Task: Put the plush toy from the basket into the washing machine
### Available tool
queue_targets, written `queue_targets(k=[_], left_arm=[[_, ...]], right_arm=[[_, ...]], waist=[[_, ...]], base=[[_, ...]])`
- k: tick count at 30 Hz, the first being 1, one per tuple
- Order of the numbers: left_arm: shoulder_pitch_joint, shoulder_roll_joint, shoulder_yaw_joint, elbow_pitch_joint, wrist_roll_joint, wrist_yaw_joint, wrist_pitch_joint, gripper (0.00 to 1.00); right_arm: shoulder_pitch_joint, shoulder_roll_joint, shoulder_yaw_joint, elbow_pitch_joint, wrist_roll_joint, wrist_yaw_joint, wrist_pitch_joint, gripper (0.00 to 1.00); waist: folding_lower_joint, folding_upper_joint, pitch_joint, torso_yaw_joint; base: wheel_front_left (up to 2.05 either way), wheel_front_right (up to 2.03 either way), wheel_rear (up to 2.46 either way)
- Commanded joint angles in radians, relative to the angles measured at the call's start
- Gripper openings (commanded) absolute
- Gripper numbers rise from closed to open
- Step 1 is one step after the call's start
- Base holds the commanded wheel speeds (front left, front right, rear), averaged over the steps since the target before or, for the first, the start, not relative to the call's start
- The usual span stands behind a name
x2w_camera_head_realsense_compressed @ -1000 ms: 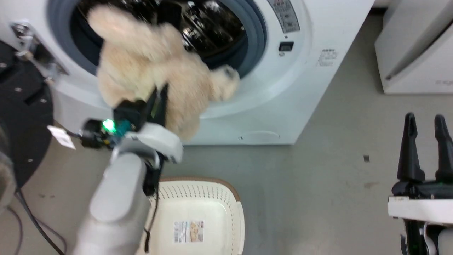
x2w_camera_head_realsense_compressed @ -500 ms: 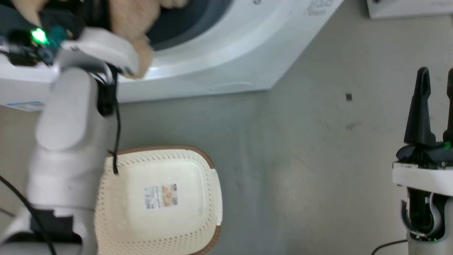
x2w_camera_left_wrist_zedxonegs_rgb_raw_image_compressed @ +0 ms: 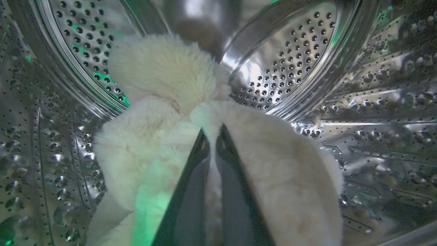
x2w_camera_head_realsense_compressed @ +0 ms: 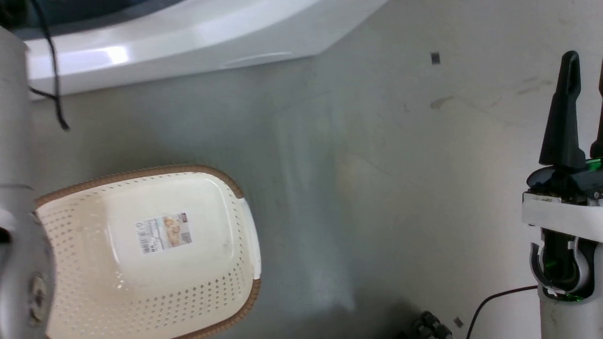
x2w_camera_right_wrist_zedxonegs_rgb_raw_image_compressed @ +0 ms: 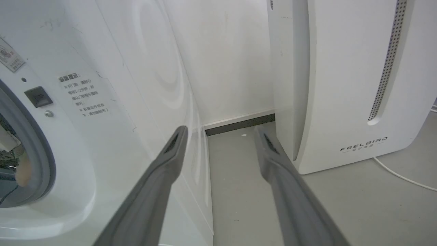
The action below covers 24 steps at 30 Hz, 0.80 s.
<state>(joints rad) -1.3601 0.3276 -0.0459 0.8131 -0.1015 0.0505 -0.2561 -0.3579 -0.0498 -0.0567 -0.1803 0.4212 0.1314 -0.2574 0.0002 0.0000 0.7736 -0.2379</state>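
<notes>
The plush toy [x2w_camera_left_wrist_zedxonegs_rgb_raw_image_compressed: 164, 112] is inside the steel drum [x2w_camera_left_wrist_zedxonegs_rgb_raw_image_compressed: 290, 68] of the washing machine [x2w_camera_head_realsense_compressed: 165, 42], with the holes of the drum wall all around it. The left claw [x2w_camera_left_wrist_zedxonegs_rgb_raw_image_compressed: 212, 132] holds it: the two fingers are almost closed, and a fold of the cream fur is pinched between them. Whether the toy already rests on the drum wall or hangs from the claw, I cannot tell.

The basket [x2w_camera_head_realsense_compressed: 141, 170] stands on the floor [x2w_camera_head_realsense_compressed: 377, 188] near the lower front edge of the machine, and there is nothing in it except the sticker [x2w_camera_head_realsense_compressed: 164, 232] on its bottom. The right claw [x2w_camera_right_wrist_zedxonegs_rgb_raw_image_compressed: 221, 133] is wide open and holds nothing.

In my judgement the task is nearly finished. The carrying is done. What is left is to open the left claw and to draw the arm out of the drum without pulling the fur along.
</notes>
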Motion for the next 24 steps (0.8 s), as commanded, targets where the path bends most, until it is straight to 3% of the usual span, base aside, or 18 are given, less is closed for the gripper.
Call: queue_targets(k=[1,7,8,9,17,24], left_arm=[[-0.041,0.019,0.007,0.002,0.009,0.005,-0.006,0.00],[-0.113,0.049,0.006,0.034,0.022,0.007,-0.006,0.00],[-0.114,0.052,0.006,0.036,0.025,0.012,-0.006,0.89],[-0.110,0.051,0.006,0.035,0.024,0.011,-0.006,1.00],[-0.007,0.026,0.020,0.009,0.009,0.012,-0.006,1.00],[0.153,-0.023,0.045,-0.042,-0.001,0.041,-0.006,1.00]], right_arm=[[-0.018,0.000,0.003,-0.008,0.010,-0.001,-0.004,1.00],[-0.021,0.000,0.005,-0.011,0.011,-0.001,-0.004,1.00],[-0.021,0.000,0.006,-0.010,0.011,-0.001,-0.004,1.00],[-0.021,0.000,0.007,-0.008,0.008,-0.001,-0.004,1.00],[-0.016,0.000,0.006,0.001,-0.004,-0.001,-0.004,1.00],[0.006,0.000,0.010,0.017,-0.037,-0.001,-0.004,1.00]], waist=[[-0.0002,0.0000,0.034,-0.025],[-0.0002,0.0000,0.063,-0.026],[-0.0002,0.0000,0.063,-0.025],[-0.0002,0.0000,0.060,-0.024],[-0.0002,0.0000,0.000,0.001],[-0.0002,0.0000,-0.091,0.042]], base=[[0.00,0.00,0.00],[0.00,0.00,0.00],[0.00,0.00,0.00],[0.00,0.00,0.00],[0.00,0.00,0.00],[0.00,0.00,0.00]])
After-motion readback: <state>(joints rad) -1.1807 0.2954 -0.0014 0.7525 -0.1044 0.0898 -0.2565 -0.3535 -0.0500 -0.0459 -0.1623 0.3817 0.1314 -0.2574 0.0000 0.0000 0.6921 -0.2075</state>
